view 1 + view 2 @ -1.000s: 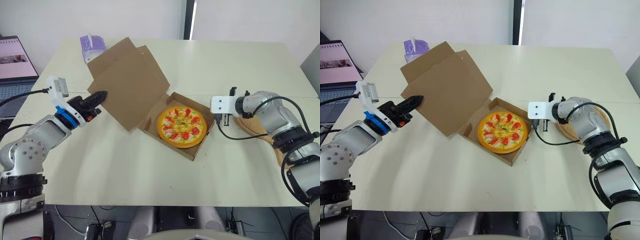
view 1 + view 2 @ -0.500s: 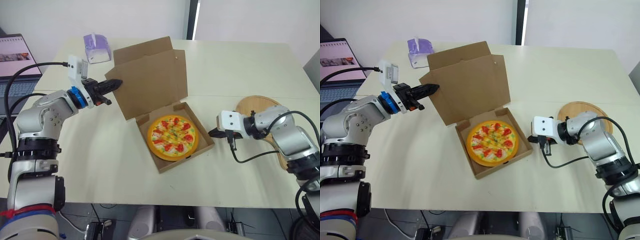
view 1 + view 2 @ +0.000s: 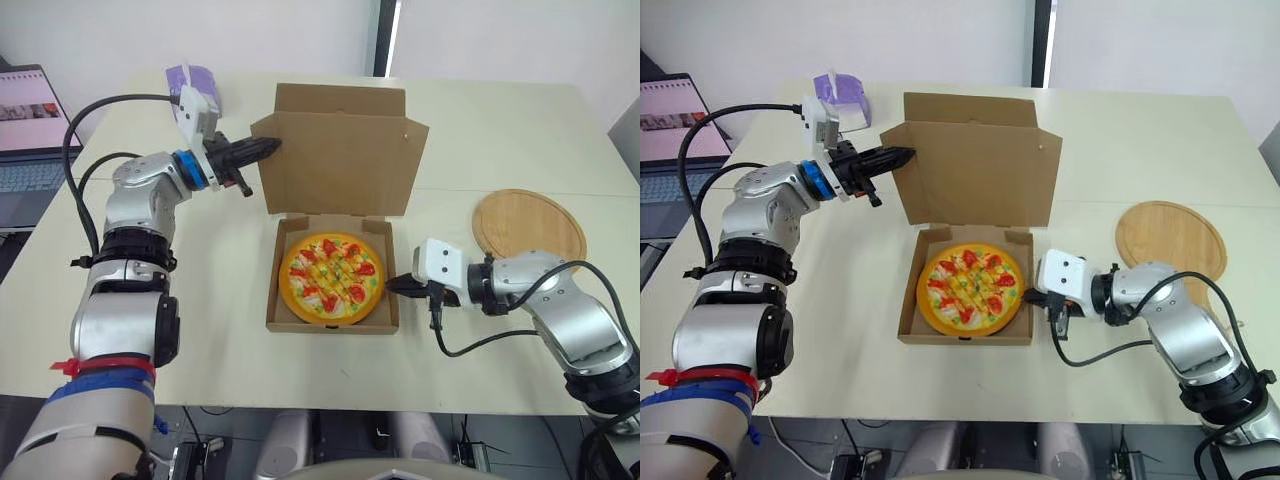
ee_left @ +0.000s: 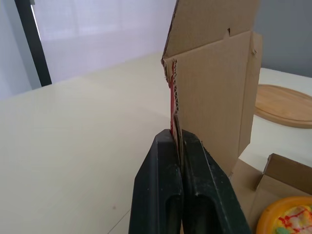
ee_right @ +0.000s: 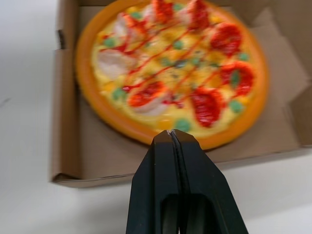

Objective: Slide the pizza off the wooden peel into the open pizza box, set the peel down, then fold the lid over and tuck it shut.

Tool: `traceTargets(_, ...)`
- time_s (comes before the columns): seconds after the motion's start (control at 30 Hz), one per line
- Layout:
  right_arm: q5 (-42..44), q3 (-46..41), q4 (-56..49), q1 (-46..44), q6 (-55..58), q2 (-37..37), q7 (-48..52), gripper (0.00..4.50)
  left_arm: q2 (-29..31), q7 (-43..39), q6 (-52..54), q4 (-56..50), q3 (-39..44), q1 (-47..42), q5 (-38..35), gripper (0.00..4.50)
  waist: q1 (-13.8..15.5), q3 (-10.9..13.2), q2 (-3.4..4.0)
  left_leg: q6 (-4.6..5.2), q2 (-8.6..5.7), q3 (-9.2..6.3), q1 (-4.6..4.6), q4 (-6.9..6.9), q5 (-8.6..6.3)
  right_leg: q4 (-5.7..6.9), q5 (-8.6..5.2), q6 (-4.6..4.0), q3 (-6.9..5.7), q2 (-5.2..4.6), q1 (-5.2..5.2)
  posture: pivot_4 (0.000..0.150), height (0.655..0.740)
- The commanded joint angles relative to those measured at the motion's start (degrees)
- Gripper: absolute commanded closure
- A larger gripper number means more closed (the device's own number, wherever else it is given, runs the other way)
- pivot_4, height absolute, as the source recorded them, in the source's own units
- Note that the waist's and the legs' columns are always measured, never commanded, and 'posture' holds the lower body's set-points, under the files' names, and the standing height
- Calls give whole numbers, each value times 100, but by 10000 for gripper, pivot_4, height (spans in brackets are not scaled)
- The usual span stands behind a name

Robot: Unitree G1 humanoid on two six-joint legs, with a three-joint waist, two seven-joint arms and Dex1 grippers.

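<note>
— At the middle of the table (image 3: 200, 340), what is seen?

— The pizza (image 3: 332, 277) is seen lying flat inside the base of the pizza box (image 3: 276, 300), framed by its low cardboard walls. The lid (image 3: 345, 165) is raised upright along the far edge of the base, with its top flap tilted a little further back.

— By what is the lid held?

— It is held by the left gripper (image 3: 272, 147). From the left wrist view, the two black fingers (image 4: 161, 185) are seen pressed tight on the thin edge of the side flap at the lid's left, with only the cardboard between them.

— And how is the right gripper (image 3: 392, 286) placed?

— It is stretched low over the table with its tip at the right wall of the box base. The fingers (image 5: 195, 185) are pressed together and nothing is gripped between them. Whether the wall is actually touched cannot be told.

— Where is the peel (image 3: 530, 222) found?

— It is laid flat on the table, to the right of the box and well apart from it, beyond the right arm. Neither gripper is in contact with it.

— Is anything else noted?

— A purple tissue pack (image 3: 190, 77) is seen at the far left of the table, and an open laptop (image 3: 25, 130) is seen off its left edge.
</note>
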Motion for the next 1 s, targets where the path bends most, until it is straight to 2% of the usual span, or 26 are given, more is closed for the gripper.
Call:
traceTargets(0.03, 587, -1116, 232, -177, 332, 162, -432, 38455, -11, -103, -458, -12, 239, -227, 62, 45000, 0, 1, -1, 1, -1, 0, -4, 1, 0, 0, 1, 2, 0, -1, -2, 1500, 7251)
traceTargets(0.17, 794, -1609, 716, -636, 502, 464, -1005, 24890, -31, -197, -464, -139, 322, -193, 85, 45000, -5, 1, -3, 2, -2, 3, -4, 5, 1, 10, 4, 5, 5, -2, -6, 1500, 7251)
traceTargets(0.37, 1049, -1734, 1315, -1395, 916, 906, -1584, 2727, -68, -258, -388, -349, 424, -165, 77, 45000, -32, 1, -2, 4, 0, 14, -5, 2, 1, 18, 4, 4, 15, 2, -15, 1500, 7251)
traceTargets(0.4, 1145, -1762, 1400, -1512, 992, 989, -1632, 138, -70, -257, -375, -370, 434, -165, 73, 45000, -32, 1, -2, 4, 0, 13, -7, 2, 1, 17, 4, 4, 14, 2, -15, 1500, 7251)
traceTargets(0.7, 1575, -1741, 2042, -2296, 1195, 1343, -1831, 138, -97, -241, -348, -378, 476, -167, 106, 45000, -36, 1, -2, 6, -1, 13, -17, 3, 2, 18, 4, 5, 13, 1, -23, 1500, 7251)
traceTargets(0.77, 1595, -1698, 2100, -2350, 1173, 1356, -1858, 3876, -102, -234, -343, -375, 481, -169, 112, 45000, -41, 1, -2, 6, -1, 13, -19, 4, 2, 17, 4, 5, 13, 1, -24, 1500, 7251)
traceTargets(0.83, 1593, -1653, 2121, -2367, 1139, 1353, -1853, 9734, -104, -228, -332, -375, 485, -171, 118, 45000, -41, 1, -2, 6, -1, 13, -21, 4, 2, 18, 4, 5, 12, 1, -24, 1500, 7251)
traceTargets(1.0, 1553, -1578, 2124, -2384, 1055, 1415, -1939, 27330, -119, -201, -272, -381, 518, -175, 105, 45000, -48, 1, -2, 6, -1, 13, -22, 5, 2, 23, 4, 5, 13, 1, -28, 1500, 7251)
